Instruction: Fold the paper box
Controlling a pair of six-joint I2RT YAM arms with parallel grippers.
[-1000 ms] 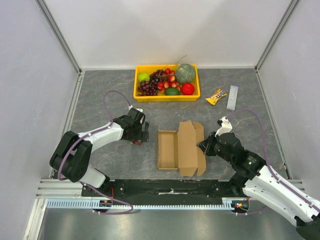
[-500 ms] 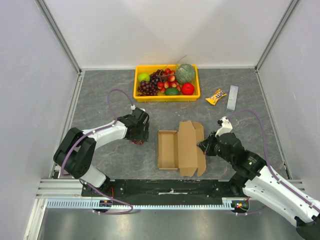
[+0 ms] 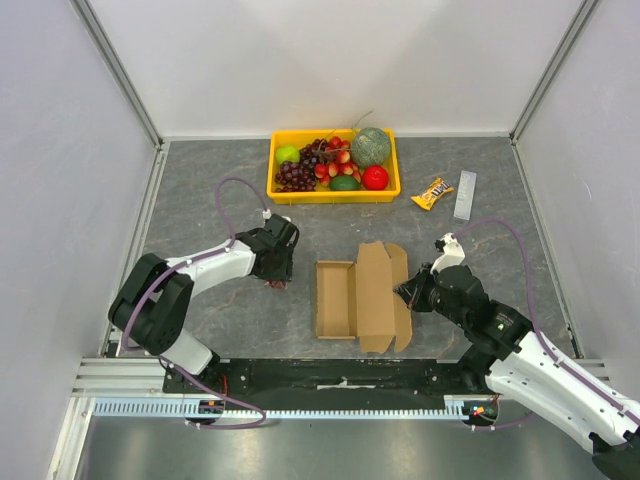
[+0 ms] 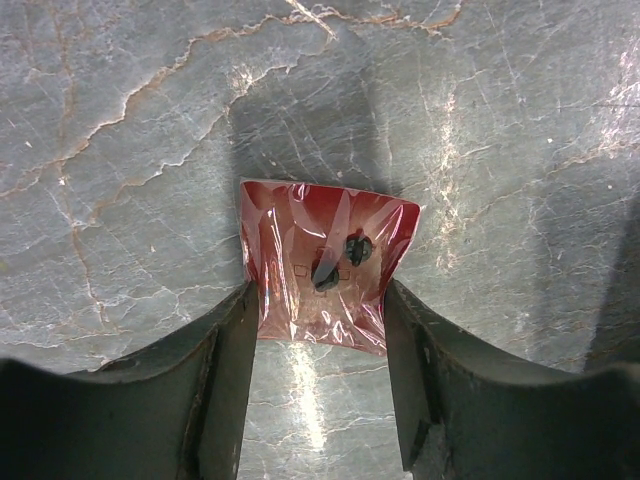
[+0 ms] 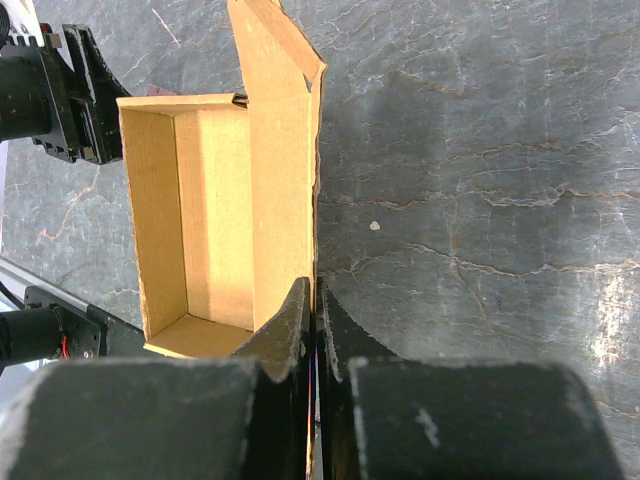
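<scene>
The paper box (image 3: 358, 297) lies flat between the arms, a brown cardboard carton with its open tray part (image 5: 205, 210) on the left and its lid flap spread to the right. My right gripper (image 3: 404, 292) is shut on the lid's right edge, the thin card pinched between its fingertips (image 5: 316, 296). To the left of the box my left gripper (image 3: 277, 281) is down over a small dark-red packet (image 4: 320, 245) on the table. Its two fingers (image 4: 232, 350) press against the packet's near sides, and the packet narrows between them.
A yellow tray (image 3: 334, 195) of fruit stands at the back centre. A small yellow candy packet (image 3: 432, 193) and a white strip (image 3: 465, 195) lie at the back right. White walls enclose the grey marbled table on three sides.
The left gripper's jaws have closed in from wide open onto the dark-red packet, and its wrist has shifted slightly. The right arm and the box have not moved.
</scene>
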